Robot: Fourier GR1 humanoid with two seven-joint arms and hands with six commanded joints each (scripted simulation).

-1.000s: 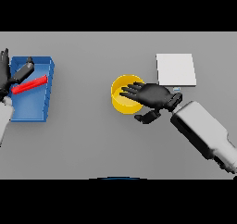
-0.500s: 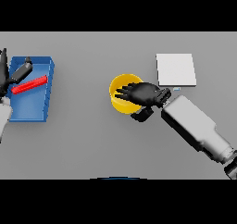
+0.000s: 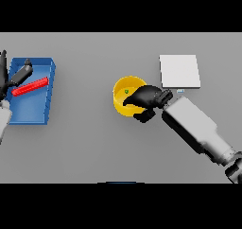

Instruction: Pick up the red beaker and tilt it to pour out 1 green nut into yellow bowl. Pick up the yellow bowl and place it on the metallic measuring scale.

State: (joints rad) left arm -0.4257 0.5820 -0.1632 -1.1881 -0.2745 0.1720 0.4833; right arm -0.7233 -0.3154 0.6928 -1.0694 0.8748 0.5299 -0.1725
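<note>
At worktop (image 3: 85, 147) centre: right robot hand (image 3: 147, 98) curled over yellow bowl's (image 3: 124, 94) right rim, gripping it.
Bowl holds one green nut (image 3: 126, 91); grey scale (image 3: 179, 71) lies near, upper right. Left robot hand (image 3: 13, 77), fingers spread, rests beside red beaker (image 3: 30, 87) in blue tray (image 3: 29, 110).

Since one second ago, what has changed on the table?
The right robot hand moved left and curled its fingers over the yellow bowl rim, gripping it. The bowl, the green nut, the scale, the blue tray, the red beaker and the left robot hand kept their places.
</note>
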